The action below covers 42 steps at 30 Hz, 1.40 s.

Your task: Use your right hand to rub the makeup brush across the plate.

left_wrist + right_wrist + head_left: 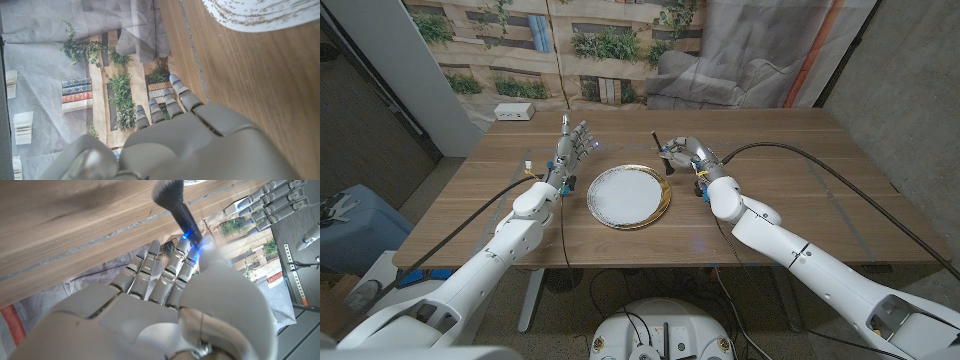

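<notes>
**Brush held beside the plate, not yet on it**

My right hand (692,155) pinches the brush (176,207) by its dark handle, bristles down, just off the plate (629,197) at its 2 o'clock. The brush looks light, with a stiff handle and a soft, dark, flared tuft; a grip on the handle should suit. The plate is round, white and gold-rimmed, probably fragile. My left hand (571,147) stands empty, fingers spread, at the plate's 10 o'clock.

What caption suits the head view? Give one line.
Right hand holds the makeup brush beside the plate.
</notes>
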Available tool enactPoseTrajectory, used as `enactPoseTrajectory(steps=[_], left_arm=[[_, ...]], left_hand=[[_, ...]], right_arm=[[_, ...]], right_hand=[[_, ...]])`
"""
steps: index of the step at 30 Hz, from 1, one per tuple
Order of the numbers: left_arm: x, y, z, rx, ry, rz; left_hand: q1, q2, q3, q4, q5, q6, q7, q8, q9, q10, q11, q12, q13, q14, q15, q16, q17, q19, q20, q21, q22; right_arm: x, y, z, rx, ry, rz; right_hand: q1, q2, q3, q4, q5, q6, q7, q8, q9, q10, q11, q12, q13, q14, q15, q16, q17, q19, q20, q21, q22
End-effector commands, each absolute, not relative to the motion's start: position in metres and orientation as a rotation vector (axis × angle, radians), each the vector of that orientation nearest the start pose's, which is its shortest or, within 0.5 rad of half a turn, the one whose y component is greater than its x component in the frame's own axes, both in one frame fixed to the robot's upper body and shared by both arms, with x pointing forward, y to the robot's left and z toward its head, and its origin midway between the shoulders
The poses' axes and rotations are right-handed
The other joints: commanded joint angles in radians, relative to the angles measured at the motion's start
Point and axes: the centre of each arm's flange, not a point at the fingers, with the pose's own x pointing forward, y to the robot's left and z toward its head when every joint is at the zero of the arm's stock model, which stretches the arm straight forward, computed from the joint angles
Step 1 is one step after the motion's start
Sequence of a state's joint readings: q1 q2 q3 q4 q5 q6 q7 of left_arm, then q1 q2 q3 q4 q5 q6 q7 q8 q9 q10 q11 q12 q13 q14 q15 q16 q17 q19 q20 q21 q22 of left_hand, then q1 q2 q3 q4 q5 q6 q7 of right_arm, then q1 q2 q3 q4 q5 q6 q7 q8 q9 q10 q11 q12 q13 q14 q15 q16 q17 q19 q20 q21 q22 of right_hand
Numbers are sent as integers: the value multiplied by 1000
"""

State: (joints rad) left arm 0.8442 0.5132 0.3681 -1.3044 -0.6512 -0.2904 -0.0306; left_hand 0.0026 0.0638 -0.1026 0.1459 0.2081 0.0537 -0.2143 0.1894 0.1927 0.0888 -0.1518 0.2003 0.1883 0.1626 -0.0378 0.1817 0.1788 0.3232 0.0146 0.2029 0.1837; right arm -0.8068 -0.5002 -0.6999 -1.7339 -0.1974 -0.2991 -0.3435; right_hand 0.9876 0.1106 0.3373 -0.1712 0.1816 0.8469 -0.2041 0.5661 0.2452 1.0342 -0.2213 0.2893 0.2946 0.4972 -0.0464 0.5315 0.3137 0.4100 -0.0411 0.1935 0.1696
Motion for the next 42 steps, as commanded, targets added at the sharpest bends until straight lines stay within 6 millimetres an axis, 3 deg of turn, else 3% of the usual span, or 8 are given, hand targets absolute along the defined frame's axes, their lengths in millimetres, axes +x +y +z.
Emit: enactPoseTrajectory(steps=[1,15,29,42], left_arm=[[652,291,-28,-41,-594,-207],[652,291,-28,-41,-594,-207],[652,291,-28,-41,-594,-207],[652,291,-28,-41,-594,-207]], left_hand=[[0,11,-5,4,6,0,-7,7,2,2,-4,7,3,9,-13,3,2,8,4,7,5],[0,11,-5,4,6,0,-7,7,2,2,-5,7,3,10,-13,4,2,7,4,6,5],[0,11,-6,4,6,0,-7,7,2,2,-5,7,3,9,-13,3,2,8,4,7,5],[0,11,-6,4,6,0,-7,7,2,3,-6,7,3,9,-12,3,2,9,4,7,5]], right_arm=[[605,-91,-40,-689,-624,3],[603,-78,-54,-608,-622,-7],[603,-64,-58,-633,-638,30],[603,-55,-62,-667,-644,56]], right_hand=[[25,6,0,-4,6,2,-8,2,2,-6,1,-5,2,7,-174,6,5,6,-33,8,4],[42,5,-1,-6,9,-6,-9,-1,-1,-12,0,-8,5,5,-174,9,10,8,-35,8,5],[83,-19,-12,-13,12,-8,-10,-1,-4,-19,-1,-13,8,-7,-175,10,17,15,-31,10,5],[114,-32,-24,-7,14,-4,-10,3,-6,-15,0,-14,9,-9,-171,17,24,17,-30,9,5]])
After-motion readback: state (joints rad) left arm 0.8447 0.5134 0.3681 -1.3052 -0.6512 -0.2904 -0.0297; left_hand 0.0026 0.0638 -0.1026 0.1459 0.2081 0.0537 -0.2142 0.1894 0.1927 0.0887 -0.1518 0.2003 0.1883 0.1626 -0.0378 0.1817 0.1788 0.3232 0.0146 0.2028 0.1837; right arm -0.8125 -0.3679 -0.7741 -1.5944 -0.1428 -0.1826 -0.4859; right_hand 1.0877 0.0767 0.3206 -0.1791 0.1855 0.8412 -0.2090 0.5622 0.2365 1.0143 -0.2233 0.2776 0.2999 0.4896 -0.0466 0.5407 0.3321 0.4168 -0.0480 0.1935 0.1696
